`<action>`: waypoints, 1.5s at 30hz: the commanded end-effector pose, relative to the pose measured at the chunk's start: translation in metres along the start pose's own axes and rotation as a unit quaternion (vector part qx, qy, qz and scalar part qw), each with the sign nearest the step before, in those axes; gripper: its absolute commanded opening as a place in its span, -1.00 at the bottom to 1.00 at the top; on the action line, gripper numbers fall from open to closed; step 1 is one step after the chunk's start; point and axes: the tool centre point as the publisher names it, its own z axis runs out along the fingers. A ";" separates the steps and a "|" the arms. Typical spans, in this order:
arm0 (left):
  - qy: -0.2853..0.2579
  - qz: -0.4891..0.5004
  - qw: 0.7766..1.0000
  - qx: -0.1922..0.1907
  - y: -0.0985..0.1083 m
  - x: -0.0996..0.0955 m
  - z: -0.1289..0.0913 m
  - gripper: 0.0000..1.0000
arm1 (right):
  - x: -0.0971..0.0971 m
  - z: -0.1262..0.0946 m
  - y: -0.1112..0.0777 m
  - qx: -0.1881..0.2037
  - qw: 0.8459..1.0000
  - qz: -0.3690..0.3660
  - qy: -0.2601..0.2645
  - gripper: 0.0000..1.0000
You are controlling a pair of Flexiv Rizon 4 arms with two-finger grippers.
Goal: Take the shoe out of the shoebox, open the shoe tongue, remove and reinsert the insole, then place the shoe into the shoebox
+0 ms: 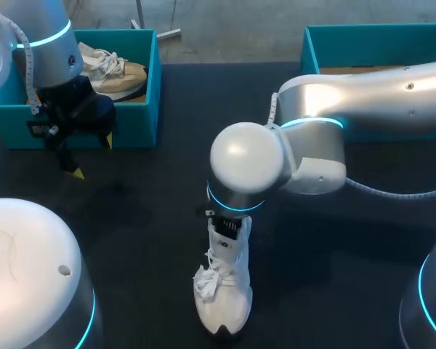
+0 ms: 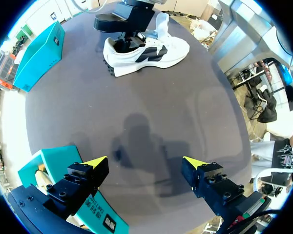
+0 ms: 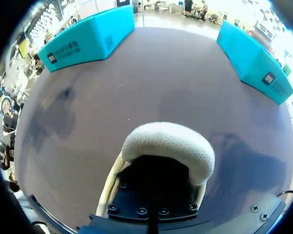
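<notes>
"Starting with the biggest thing, what carries it all?"

"A dark desk (image 1: 152,218). Two teal shoeboxes sit at its far side: the left shoebox (image 1: 142,109) holds a beige shoe (image 1: 116,73), and the right shoebox (image 1: 312,43) stands well apart from it."

"And the arms?"

"The right arm (image 1: 363,94) comes in across the middle and bends down over the white shoe (image 1: 229,291). The left arm (image 1: 47,43) hangs just in front of the left shoebox."

"Where exactly is that white shoe?"

"Out of both boxes, on the desk's near middle. It stands upright on its sole, toe towards the near edge. It is white with black side markings (image 2: 154,52), loose white laces (image 1: 207,280) spilling to one side, and a padded knit heel collar (image 3: 168,144)."

"The grippers?"

"The left gripper (image 2: 144,162) is spread wide over bare desk, gripping nothing. The right gripper (image 3: 154,187) sits down in the shoe's opening, just inside the heel collar. It is shut; whether it is pinching something in there, I cannot tell."
</notes>
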 end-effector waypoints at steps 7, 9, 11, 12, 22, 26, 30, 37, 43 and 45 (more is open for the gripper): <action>-0.001 0.000 1.000 -0.001 0.000 0.001 0.000 1.00 | 0.018 -0.008 -0.033 -0.001 0.971 0.238 -0.003 -1.00; -0.001 0.000 1.000 -0.001 0.000 0.001 0.000 1.00 | 0.020 -0.016 -0.035 -0.007 0.972 0.236 -0.006 -1.00; -0.001 0.000 1.000 -0.001 0.000 0.001 0.000 1.00 | 0.021 -0.023 -0.035 -0.011 0.972 0.235 -0.013 -1.00; -0.001 0.000 1.000 -0.001 0.000 0.001 0.000 1.00 | 0.021 -0.024 -0.034 -0.012 0.972 0.235 -0.013 -1.00; -0.001 0.000 1.000 -0.001 0.000 0.001 0.000 1.00 | 0.012 -0.036 -0.020 -0.037 0.972 0.231 -0.018 -1.00; -0.001 0.000 1.000 -0.001 0.000 0.001 0.000 1.00 | 0.005 -0.030 -0.010 -0.040 0.972 0.232 -0.023 -1.00; -0.001 0.000 1.000 -0.001 0.000 0.001 0.000 1.00 | -0.002 -0.020 -0.005 -0.037 0.971 0.234 -0.026 -1.00; -0.001 0.000 1.000 -0.001 0.000 0.001 0.000 1.00 | -0.006 0.006 0.000 -0.011 0.973 0.229 -0.023 -1.00; -0.001 0.000 1.000 -0.001 0.000 0.001 0.000 1.00 | 0.000 0.004 -0.014 0.000 0.973 0.230 -0.016 -1.00; -0.001 0.000 1.000 -0.001 0.000 0.001 0.000 1.00 | 0.003 -0.003 -0.021 -0.002 0.972 0.233 -0.013 -1.00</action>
